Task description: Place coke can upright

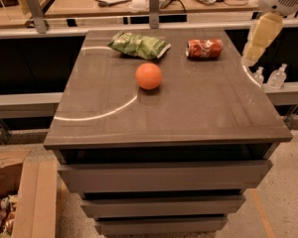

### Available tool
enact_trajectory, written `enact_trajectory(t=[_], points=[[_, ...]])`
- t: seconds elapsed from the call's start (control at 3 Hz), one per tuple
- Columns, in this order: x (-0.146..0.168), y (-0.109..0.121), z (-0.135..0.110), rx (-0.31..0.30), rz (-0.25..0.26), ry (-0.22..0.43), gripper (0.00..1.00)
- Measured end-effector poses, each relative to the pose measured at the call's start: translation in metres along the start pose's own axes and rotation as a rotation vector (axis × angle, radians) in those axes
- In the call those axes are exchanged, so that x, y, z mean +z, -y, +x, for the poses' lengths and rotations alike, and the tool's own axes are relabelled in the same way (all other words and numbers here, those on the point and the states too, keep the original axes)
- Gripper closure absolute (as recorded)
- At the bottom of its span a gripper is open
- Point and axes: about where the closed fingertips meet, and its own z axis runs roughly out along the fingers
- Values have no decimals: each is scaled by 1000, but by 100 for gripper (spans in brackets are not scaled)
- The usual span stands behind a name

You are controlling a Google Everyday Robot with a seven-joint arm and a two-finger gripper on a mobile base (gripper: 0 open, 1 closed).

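The coke can (204, 48) is lying on its side toward the far right of the tabletop (188, 113), with its long axis running left to right. Its red metal skin is showing white markings, but no word on it is reading clearly. The can's left end is looking paler than the rest of its body.

To the right of the can and well apart from it, the pincer (249, 58) is hanging over the tabletop's right edge. It is showing as a smooth cream block tapering downward from a rounded white arm piece. Whether the pincer is apart or together cannot be told, and it is gripping nothing that can be seen.

To the left of the can, a green chip bag (139, 45) is lying flat and crinkled, its print too small to read. Nearer the camera than the can and to its left, an orange ball (149, 76) is sitting round and matte, casting a soft shadow.

The tabletop is looking like a dark grey-brown polished slab, catching a thin curved streak of light on its left half. Below it, flat drawer fronts (159, 176) in the same colour are stacking downward.

Right of the can, beyond the tabletop, two small clear bottles (277, 76) are standing on a pale ledge.
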Motion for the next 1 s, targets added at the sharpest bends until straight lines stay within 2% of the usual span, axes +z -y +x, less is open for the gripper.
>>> enact_trajectory(t=[0.33, 0.67, 1.0], points=[[46, 44, -3, 29, 47, 77, 0], [47, 44, -3, 29, 47, 77, 0], [64, 54, -19, 1, 48, 128, 0]])
